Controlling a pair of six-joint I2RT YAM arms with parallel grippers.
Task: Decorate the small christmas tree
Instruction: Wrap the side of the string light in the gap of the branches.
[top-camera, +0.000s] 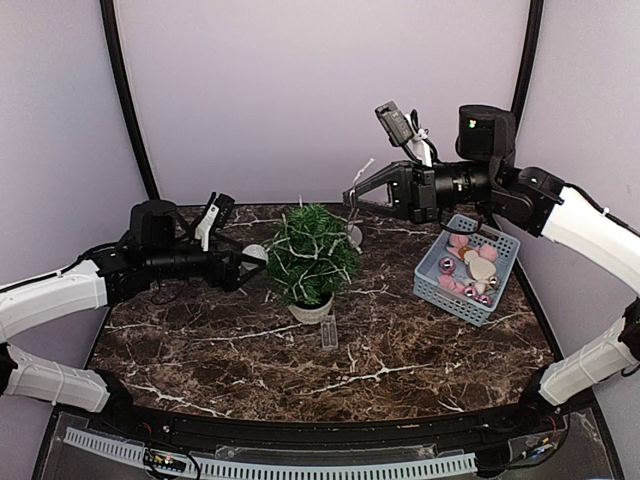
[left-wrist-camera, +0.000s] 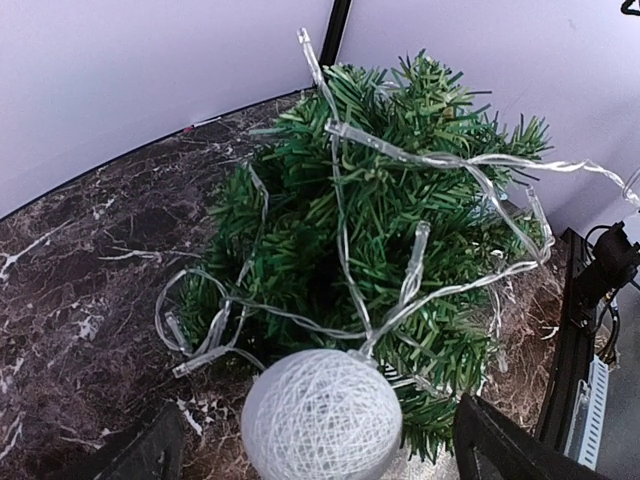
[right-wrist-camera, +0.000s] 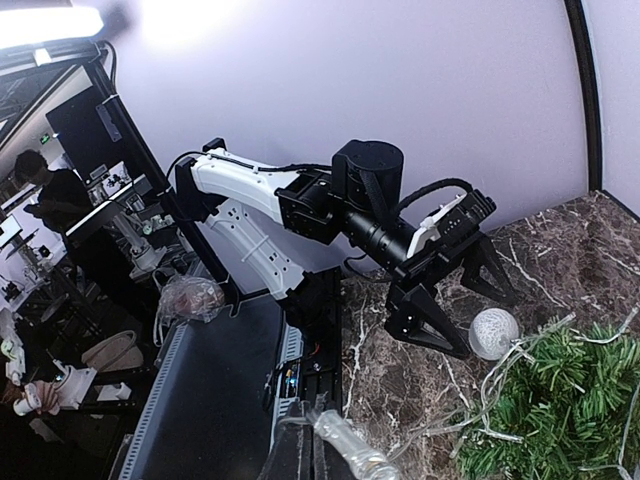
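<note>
Left claw (top-camera: 240, 266): spread wide and holding nothing. A white woven ball (left-wrist-camera: 320, 418) sits between its fingers (left-wrist-camera: 500, 445) with a gap showing on each side. The ball lies against the lower branches just ahead of the fingertips. Whether it hangs from a branch or from the wire I cannot tell.

Small christmas tree (top-camera: 310, 250): directly ahead of the left claw, just past the ball, and below and slightly ahead of the right claw (top-camera: 350, 196). It stands upright in its pale pot (top-camera: 312, 311) on the table (top-camera: 200, 350). Its long axis is vertical, tip up and pot down. In the left wrist view it looks tilted, but that comes from the camera angle.

Right claw: closed, fingertips together, held high beside the treetop. It appears to pinch the clear light string (left-wrist-camera: 430, 158). A bulb shows at its fingers in the right wrist view, and the wire runs from the branches toward it.

Judgement on placement: holding the string up high does not keep the wire off the left claw's side of the tree. The left claw comes in level and low, which suits an ornament meant for the bottom tier.

The string is looped loosely over the crown and down the side facing the left claw, so this is partly decorated.

Blue basket (top-camera: 447, 298): below and behind the right claw, with more pink and silver ornaments inside.
</note>
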